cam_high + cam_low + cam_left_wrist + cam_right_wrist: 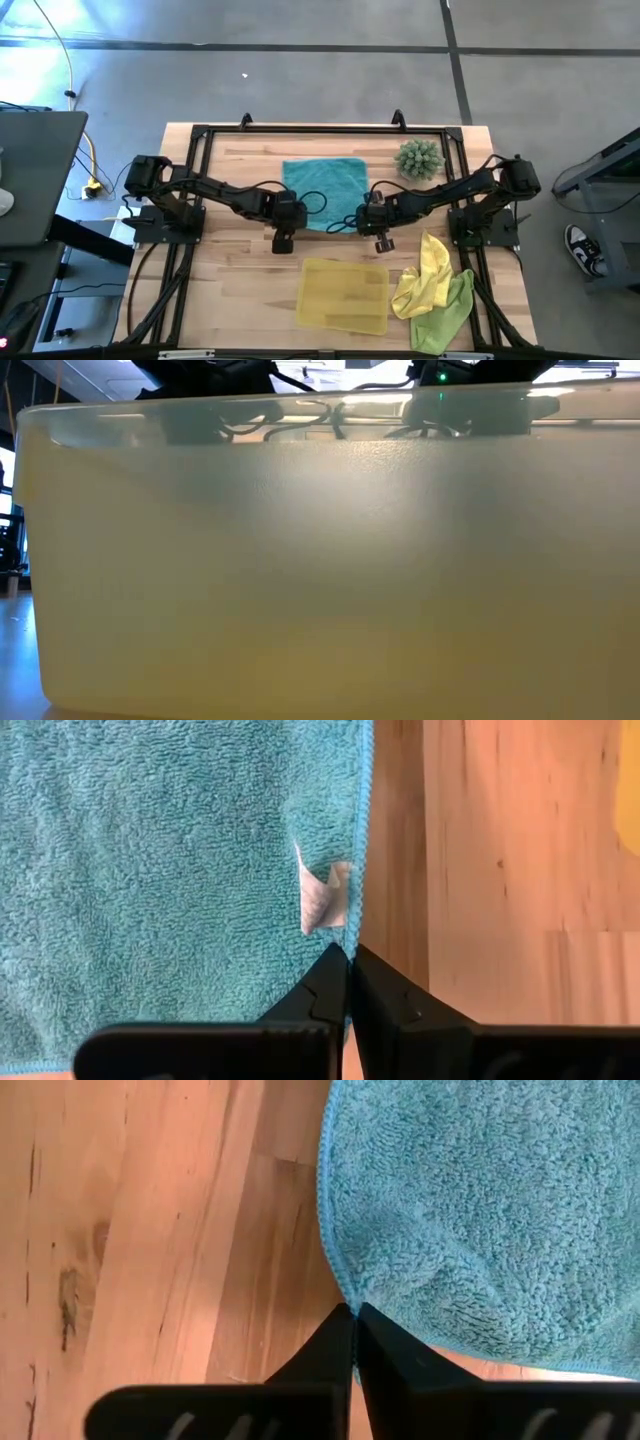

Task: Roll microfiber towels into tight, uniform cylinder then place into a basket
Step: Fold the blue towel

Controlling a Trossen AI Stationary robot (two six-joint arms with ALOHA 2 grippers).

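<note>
I had left gripper pinched shut on flat teal microfiber towel's near edge | right gripper clamped on its other near corner | both arms reached inward over wooden tabletop

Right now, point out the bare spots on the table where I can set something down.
Bare wood lies left of the yellow basket, in front of the left arm, and in the back strip left of the teal towel. It is crowded on the right, where the yellow towel and lime towel pile beside the basket, and around the spiky plant.
</note>
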